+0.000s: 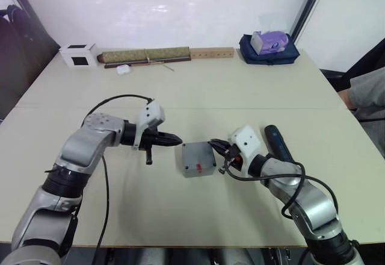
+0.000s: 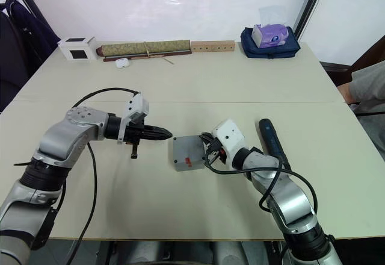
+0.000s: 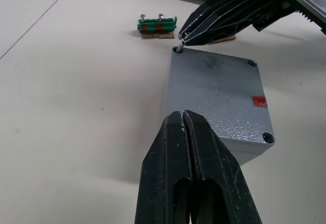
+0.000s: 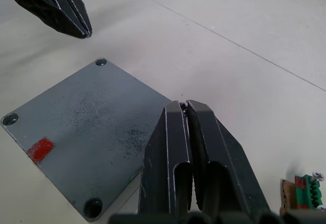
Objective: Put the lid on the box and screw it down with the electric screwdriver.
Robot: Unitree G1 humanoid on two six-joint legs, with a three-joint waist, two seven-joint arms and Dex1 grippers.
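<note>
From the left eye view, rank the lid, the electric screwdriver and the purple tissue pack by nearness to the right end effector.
1. Lid, on the box, right at the right end effector.
2. Electric screwdriver, lying on the table on the robot's right.
3. Purple tissue pack, far edge of the table.

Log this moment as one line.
lid: on box | right gripper: shut on screw at lid corner | left gripper: shut, beside box | screwdriver: on table
</note>
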